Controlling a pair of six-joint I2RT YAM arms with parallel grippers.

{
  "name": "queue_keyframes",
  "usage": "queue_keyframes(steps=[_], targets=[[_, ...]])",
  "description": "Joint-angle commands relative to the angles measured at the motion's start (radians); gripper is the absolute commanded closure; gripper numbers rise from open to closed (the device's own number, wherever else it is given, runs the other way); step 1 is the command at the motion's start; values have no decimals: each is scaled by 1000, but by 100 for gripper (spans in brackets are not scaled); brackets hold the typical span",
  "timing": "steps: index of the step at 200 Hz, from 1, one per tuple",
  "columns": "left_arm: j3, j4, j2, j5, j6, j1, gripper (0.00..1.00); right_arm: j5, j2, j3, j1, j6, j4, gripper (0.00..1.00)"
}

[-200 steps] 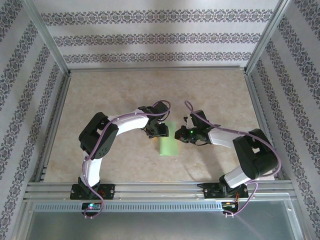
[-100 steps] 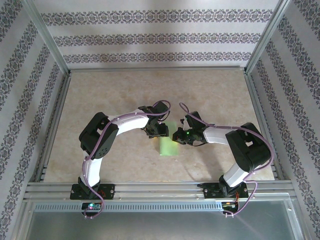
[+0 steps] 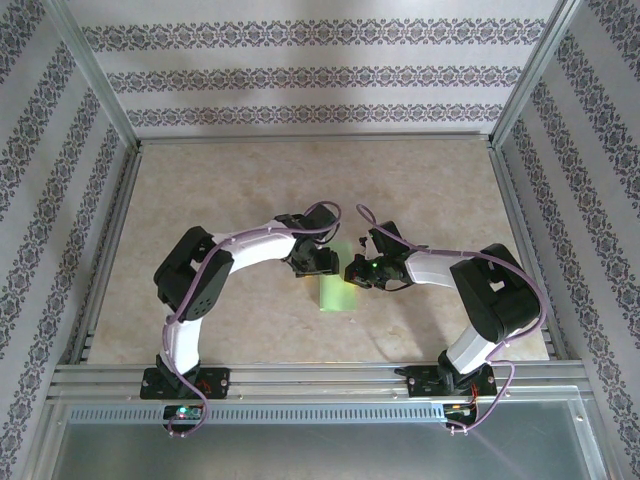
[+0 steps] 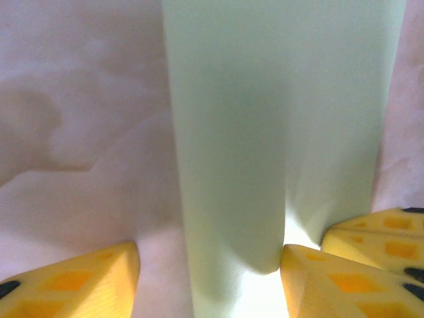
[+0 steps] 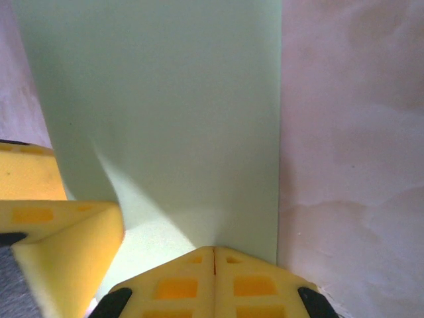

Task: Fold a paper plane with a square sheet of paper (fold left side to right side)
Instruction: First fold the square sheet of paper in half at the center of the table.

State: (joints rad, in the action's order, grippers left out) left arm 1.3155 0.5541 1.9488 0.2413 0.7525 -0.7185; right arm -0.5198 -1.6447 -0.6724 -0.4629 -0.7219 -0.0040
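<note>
The square sheet of paper (image 3: 336, 288) is light green and lies doubled over as a narrow upright rectangle in the middle of the table. Its left side curls over in a soft, rounded fold (image 4: 265, 199). My left gripper (image 3: 318, 262) is at the sheet's upper left. Its jaws stand apart around the rolled fold, and the right fingertip (image 4: 324, 281) touches it. My right gripper (image 3: 357, 272) is at the upper right edge, shut, with its joined fingertips (image 5: 213, 265) resting on the flat paper (image 5: 165, 99). A paper plane is out of view.
The beige table (image 3: 220, 180) is ringed by an aluminium frame (image 3: 310, 140) and patterned walls. Both arms curve inward from their bases at the near rail (image 3: 320, 378). In each wrist view the other gripper's yellow fingers (image 4: 384, 232) (image 5: 59, 225) show close alongside.
The right gripper has come down onto the sheet's right edge. The left jaws have widened a little. The sheet stays in place.
</note>
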Motion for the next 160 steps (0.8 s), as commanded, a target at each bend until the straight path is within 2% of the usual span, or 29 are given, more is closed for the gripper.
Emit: queue_keyframes(steps=[1, 29, 74, 96, 160], targets=[[-53, -36, -118, -51, -18, 13, 39, 107, -48, 17, -10, 33, -123, 100], [-136, -161, -228, 0, -31, 35, 40, 119, -46, 17, -10, 39, -133, 100], [-218, -369, -220, 217, -23, 37, 71, 128, -40, 17, -10, 42, -137, 100], [-237, -450, -174, 300, 13, 37, 78, 131, -43, 16, -10, 45, -142, 100], [-223, -376, -73, 276, -30, 48, 81, 135, -47, 14, -10, 53, -154, 100]])
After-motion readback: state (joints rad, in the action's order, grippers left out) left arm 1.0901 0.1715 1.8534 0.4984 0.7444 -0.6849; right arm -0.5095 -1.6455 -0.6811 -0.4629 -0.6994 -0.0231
